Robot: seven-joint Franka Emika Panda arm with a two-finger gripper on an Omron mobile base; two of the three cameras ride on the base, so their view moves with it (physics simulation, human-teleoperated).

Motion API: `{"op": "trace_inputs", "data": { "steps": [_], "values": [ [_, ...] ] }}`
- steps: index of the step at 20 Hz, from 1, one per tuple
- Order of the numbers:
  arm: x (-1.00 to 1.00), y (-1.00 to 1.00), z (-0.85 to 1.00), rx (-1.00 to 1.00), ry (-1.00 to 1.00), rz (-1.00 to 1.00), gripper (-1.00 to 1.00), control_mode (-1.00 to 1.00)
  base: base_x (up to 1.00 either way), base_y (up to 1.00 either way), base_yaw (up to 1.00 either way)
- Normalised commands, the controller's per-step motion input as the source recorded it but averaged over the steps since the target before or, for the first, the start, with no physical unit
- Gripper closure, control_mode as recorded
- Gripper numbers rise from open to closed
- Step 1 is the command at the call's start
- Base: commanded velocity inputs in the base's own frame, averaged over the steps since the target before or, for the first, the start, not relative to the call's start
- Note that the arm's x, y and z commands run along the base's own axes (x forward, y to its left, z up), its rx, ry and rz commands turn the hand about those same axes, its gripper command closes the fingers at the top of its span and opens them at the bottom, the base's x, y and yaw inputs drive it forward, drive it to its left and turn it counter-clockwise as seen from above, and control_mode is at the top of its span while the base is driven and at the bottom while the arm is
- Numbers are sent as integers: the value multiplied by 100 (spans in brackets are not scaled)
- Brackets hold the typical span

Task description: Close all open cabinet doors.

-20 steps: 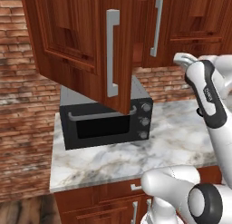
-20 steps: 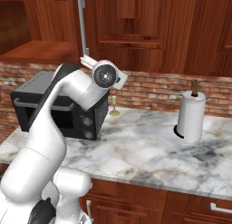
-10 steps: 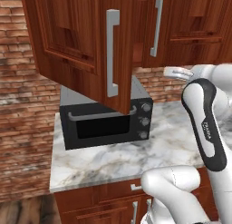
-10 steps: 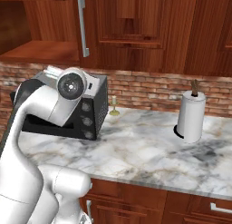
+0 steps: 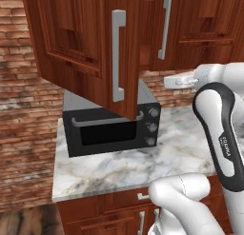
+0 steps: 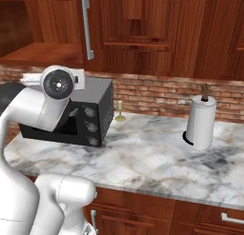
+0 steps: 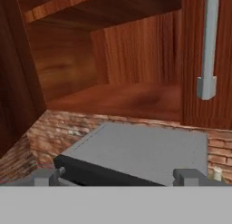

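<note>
One tall reddish-brown cabinet door (image 5: 81, 44) stands swung out over the microwave, its grey bar handle (image 5: 118, 55) facing me. The neighbouring door (image 5: 178, 24) is flush, with its handle (image 5: 164, 28) upright. My gripper (image 5: 167, 82) hangs open and empty to the right of the open door, below the closed one, touching neither. In the hand view the gripper (image 7: 118, 177) faces the open cabinet's bare shelf (image 7: 122, 98), with the closed door's handle (image 7: 208, 46) at the upper right. From the right base view the open compartment (image 6: 33, 24) lies left of the closed door's handle (image 6: 86, 27).
A black microwave (image 5: 112, 129) sits on the marble counter (image 6: 157, 158) under the open cabinet. A paper towel roll (image 6: 200, 122) stands at the right, and a small stemmed object (image 6: 120, 111) near the brick wall. My forearm (image 5: 219, 134) rises at the right.
My hand has swung left and slightly down toward the open cabinet, while the forearm came upright. Both doors stay as they were.
</note>
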Motion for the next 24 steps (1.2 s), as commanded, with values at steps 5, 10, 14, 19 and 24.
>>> {"op": "trace_inputs", "data": {
  "steps": [5, 10, 14, 19, 24],
  "values": [
    [-31, 40, 48, -29, -15, 25, -100, -100, 0, 0, 0],
    [-61, 36, 21, -30, -25, 22, -100, -100, 0, 0, 0],
    [-64, 69, -21, -34, -32, 23, -100, -100, 0, 0, 0],
    [-60, 54, -23, -38, -41, 19, -100, -100, 0, 0, 0],
    [-72, 25, -1, -34, -45, 7, -100, -100, 0, 0, 0]
  ]
}}
